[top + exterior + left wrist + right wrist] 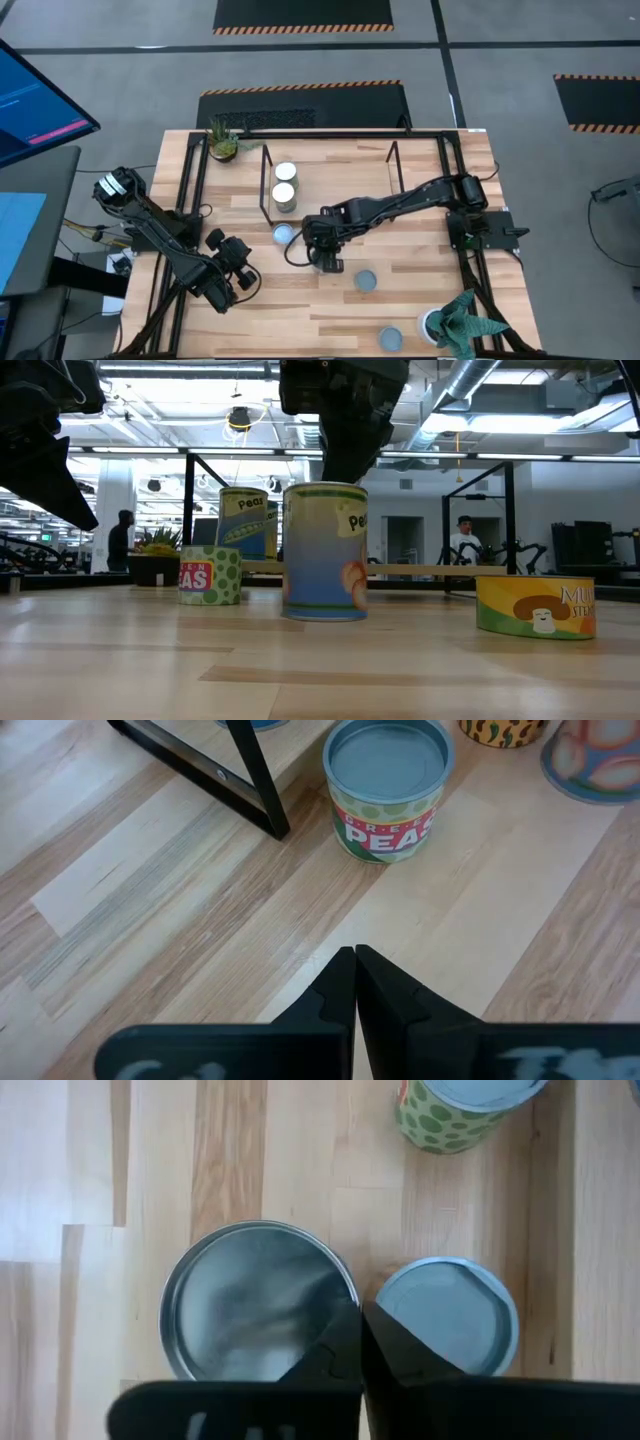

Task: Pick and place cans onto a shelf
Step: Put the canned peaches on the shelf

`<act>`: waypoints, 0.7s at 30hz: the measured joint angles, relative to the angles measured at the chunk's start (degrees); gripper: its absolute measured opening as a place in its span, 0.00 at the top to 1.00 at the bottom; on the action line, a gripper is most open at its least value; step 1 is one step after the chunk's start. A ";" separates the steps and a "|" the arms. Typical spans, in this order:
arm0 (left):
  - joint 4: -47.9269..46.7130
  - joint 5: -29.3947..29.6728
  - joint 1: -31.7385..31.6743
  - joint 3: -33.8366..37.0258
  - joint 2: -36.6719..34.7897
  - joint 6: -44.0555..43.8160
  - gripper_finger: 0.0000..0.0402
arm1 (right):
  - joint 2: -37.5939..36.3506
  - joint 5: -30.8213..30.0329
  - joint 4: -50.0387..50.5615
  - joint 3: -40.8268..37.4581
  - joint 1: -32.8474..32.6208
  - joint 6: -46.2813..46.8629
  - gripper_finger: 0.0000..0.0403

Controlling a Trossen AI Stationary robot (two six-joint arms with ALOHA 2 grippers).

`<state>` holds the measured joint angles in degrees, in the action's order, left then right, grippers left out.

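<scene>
My right gripper [359, 1312] is hovering w/ fingers pressed together, holding nothing, directly over a tall can [324, 550] mid-worktop [420, 290], in front of the shelf [330, 185]. Two cans [285, 184] are already sitting on the shelf; a green peas can [388, 788] is standing just beside its front leg. My left gripper [355, 960] is waiting near the worktop's left-front, also closed & empty. Other cans [366, 281] are lying nearer the front edge.

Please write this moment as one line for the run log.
right tool: shut, over tall can | left tool: shut, waiting near peas can | shelf: two cans
</scene>
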<state>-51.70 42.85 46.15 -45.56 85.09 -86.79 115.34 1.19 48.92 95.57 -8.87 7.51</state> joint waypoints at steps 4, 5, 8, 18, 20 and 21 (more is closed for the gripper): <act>0.00 0.00 0.00 0.00 0.01 -0.01 1.00 | 0.36 0.11 4.12 2.97 -0.66 -1.56 0.99; 0.02 -0.02 -0.02 0.00 0.01 -0.01 1.00 | 0.42 0.23 5.38 4.18 -0.84 -2.31 0.99; 0.01 -0.09 0.00 0.00 0.01 -0.01 1.00 | 0.31 -0.51 9.59 8.93 -1.06 -3.14 0.99; 0.00 -0.13 0.00 0.00 -0.01 -0.01 1.00 | 0.20 -1.55 21.58 24.75 1.85 -11.13 0.99; 0.00 -0.15 -0.01 0.00 0.01 -0.01 1.00 | 0.12 -1.55 21.56 26.07 3.48 -13.01 0.98; 0.00 -0.15 -0.01 0.00 0.01 -0.01 1.00 | 0.09 -1.57 21.55 26.30 4.46 -13.87 0.99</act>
<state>-51.70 42.70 46.14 -45.56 85.10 -86.80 115.44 -0.38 70.46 121.87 -4.40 -6.36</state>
